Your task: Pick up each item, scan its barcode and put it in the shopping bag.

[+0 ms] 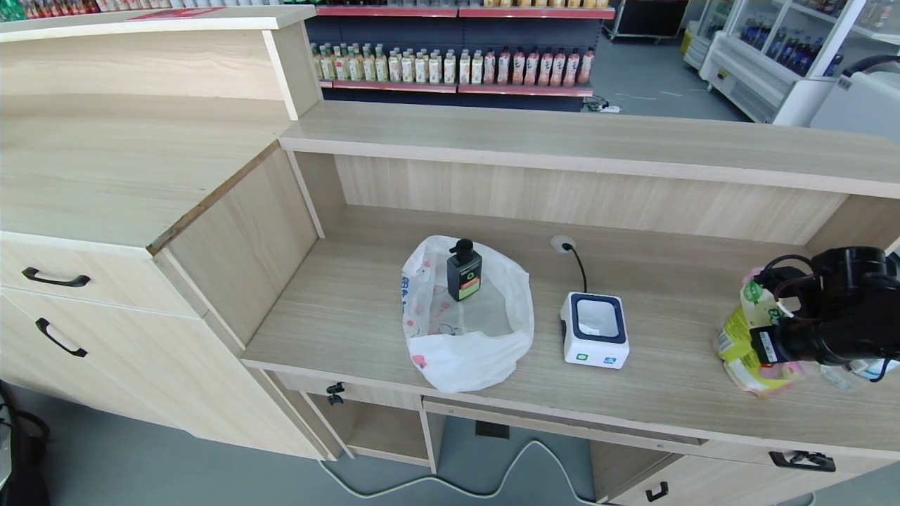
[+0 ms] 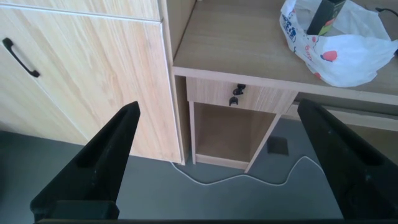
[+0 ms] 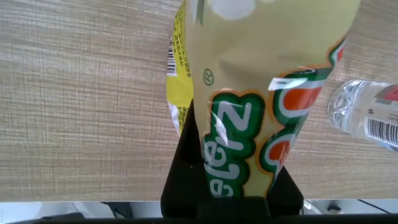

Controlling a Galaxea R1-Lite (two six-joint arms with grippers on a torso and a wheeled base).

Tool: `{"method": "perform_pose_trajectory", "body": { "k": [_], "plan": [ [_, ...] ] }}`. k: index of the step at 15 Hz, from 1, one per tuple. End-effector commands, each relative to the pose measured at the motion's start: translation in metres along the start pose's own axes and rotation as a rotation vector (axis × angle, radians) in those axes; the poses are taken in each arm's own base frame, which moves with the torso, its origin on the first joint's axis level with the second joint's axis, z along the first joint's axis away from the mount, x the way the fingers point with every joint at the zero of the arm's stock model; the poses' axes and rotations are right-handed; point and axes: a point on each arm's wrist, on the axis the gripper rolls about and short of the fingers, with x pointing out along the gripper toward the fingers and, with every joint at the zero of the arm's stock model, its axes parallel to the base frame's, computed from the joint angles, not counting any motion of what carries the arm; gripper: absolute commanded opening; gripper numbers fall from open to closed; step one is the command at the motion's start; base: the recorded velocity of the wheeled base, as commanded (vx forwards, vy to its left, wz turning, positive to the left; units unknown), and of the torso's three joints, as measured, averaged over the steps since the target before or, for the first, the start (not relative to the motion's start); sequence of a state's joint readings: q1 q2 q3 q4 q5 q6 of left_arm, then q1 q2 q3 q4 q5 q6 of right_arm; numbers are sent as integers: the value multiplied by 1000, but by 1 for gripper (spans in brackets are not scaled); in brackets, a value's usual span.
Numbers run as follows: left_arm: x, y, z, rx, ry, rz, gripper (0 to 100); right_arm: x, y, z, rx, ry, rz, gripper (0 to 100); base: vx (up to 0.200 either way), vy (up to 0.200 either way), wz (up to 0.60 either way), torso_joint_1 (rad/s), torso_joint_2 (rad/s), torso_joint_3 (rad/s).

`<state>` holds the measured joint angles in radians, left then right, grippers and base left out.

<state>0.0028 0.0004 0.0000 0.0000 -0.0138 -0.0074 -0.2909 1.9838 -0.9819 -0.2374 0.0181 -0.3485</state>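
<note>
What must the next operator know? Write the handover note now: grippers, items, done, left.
Left gripper: open and empty, held high off the left front of the light wooden counter.
Right gripper: shut on the yellow-and-green snack packet at the counter's right end. I cannot tell whether the packet is lifted.
Done: the black pump bottle stands inside the white plastic shopping bag.
Left: scan the packet at the white, blue-rimmed scanner to the right of the bag and bag it. Then do the clear plastic bottle lying beside the packet.
</note>
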Motion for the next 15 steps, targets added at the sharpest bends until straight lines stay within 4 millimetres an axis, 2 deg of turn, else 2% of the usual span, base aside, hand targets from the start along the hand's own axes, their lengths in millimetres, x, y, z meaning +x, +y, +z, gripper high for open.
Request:
{"method": "perform_pose_trajectory", "body": {
  "k": [1, 2, 4, 6, 7, 9, 11, 13, 15],
  "plan": [
    [0, 0, 0, 0, 0, 0, 100, -22, 1, 9, -7, -65, 6, 0, 0, 0, 0, 0, 0, 0],
    [0, 0, 0, 0, 0, 0, 100, -45, 5, 19, -23, -139, 49, 0, 0, 0, 0, 0, 0, 0],
    [0, 0, 0, 0, 0, 0, 100, -107, 18, 31, -80, -324, 126, 0, 0, 0, 0, 0, 0, 0],
    [0, 0, 0, 0, 0, 0, 100, -179, 29, 42, -141, -575, 198, 0, 0, 0, 0, 0, 0, 0],
    [0, 0, 0, 0, 0, -1, 100, -214, 31, 42, -165, -693, 267, 0, 0, 0, 0, 0, 0, 0],
    [0, 0, 0, 0, 0, 0, 100, -264, 42, 37, -259, -887, 479, 0, 0, 0, 0, 0, 0, 0],
    [0, 0, 0, 0, 0, 0, 100, -278, 51, 40, -360, -1003, 633, 0, 0, 0, 0, 0, 0, 0],
    [0, 0, 0, -2, 0, 0, 100, -286, 68, 64, -390, -1045, 681, 0, 0, 0, 0, 0, 0, 0],
    [0, 0, 0, 0, 0, 0, 100, -300, 79, 88, -335, -1077, 454, 0, 0, 0, 0, 0, 0, 0]
  ]
}}
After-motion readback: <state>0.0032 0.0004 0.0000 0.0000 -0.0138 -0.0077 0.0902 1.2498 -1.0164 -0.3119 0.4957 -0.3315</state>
